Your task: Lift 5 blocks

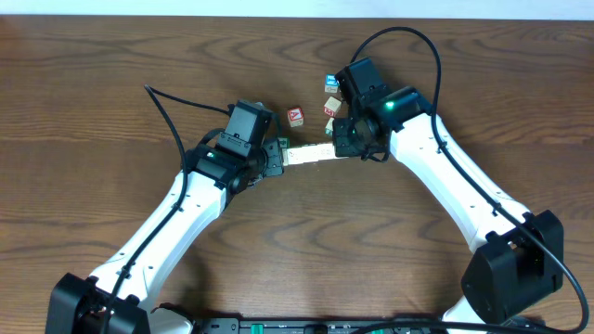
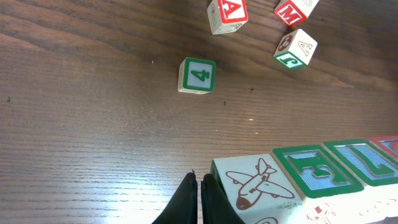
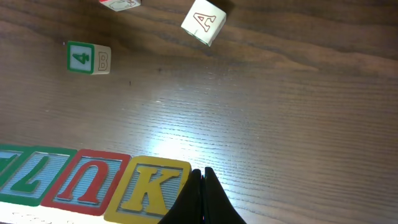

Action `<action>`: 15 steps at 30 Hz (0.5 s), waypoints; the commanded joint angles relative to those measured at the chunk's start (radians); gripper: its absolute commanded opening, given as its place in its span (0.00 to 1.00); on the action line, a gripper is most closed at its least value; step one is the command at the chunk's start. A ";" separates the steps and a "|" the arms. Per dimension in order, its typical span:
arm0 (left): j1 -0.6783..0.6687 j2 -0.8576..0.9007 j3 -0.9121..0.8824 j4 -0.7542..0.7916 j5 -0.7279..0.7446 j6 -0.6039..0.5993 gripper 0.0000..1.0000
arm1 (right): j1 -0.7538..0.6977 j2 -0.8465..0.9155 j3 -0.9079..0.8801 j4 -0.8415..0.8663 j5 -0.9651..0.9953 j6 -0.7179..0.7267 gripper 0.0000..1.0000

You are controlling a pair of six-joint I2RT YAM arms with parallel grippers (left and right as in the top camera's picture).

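A short row of pale cream blocks [image 1: 307, 154] lies end to end between my two grippers. My left gripper [image 1: 278, 156] is shut, and its closed fingers [image 2: 200, 190] press against the end block with the aeroplane picture [image 2: 255, 183]. Green-edged letter blocks [image 2: 314, 171] follow it to the right. My right gripper [image 1: 340, 145] is also shut. Its fingertips [image 3: 202, 180] touch the yellow K block [image 3: 148, 188] at the other end, beside a red U block [image 3: 87, 178]. The row hangs well above the table.
Loose cubes lie beyond the row: a green "4" cube [image 2: 197, 75], a red "A" cube [image 1: 295, 116], a blue-faced cube [image 1: 329, 83] and two more [image 1: 330, 108] near the right wrist. Black cables trail over the wooden table [image 1: 111, 65].
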 commanded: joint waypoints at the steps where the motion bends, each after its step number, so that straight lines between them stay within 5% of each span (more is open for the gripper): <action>1: -0.074 0.014 0.085 0.042 0.208 -0.025 0.07 | 0.103 0.014 0.032 0.027 -0.234 0.005 0.01; 15: -0.074 0.045 0.084 0.039 0.207 -0.024 0.07 | 0.113 0.058 0.029 0.030 -0.235 0.005 0.01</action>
